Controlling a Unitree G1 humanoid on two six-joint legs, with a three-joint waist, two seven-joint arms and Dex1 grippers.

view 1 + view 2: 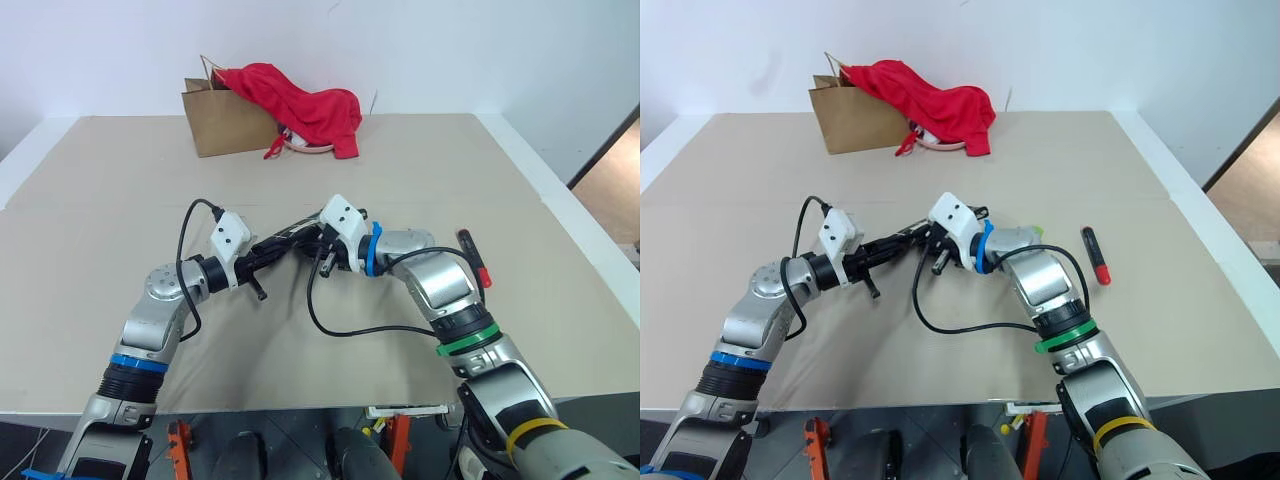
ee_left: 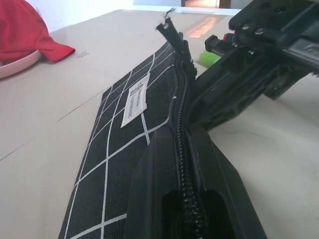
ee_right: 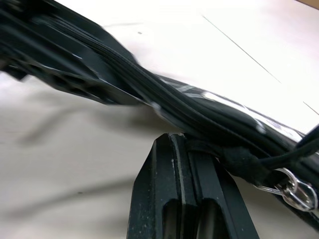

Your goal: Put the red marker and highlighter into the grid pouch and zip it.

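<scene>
The grid pouch [image 2: 124,144] hangs edge-up above the middle of the table, held at one end by my left gripper and reaching past my right gripper, with its white label [image 2: 135,99] facing sideways. My left gripper [image 1: 278,246] is shut on the pouch's near end along the zipper. Close to my left gripper my right gripper [image 3: 187,144] is shut on the black zipper pull, next to a small metal ring [image 3: 299,193]. The red marker [image 1: 473,257] lies on the table to the right of my right arm. The highlighter [image 2: 209,56] lies on the table behind my right gripper.
A brown paper bag [image 1: 222,122] stands at the back of the table, with a red cloth [image 1: 300,103] draped over it and over a pale round rim [image 1: 305,146]. The table's right edge [image 1: 570,215] runs close to the marker.
</scene>
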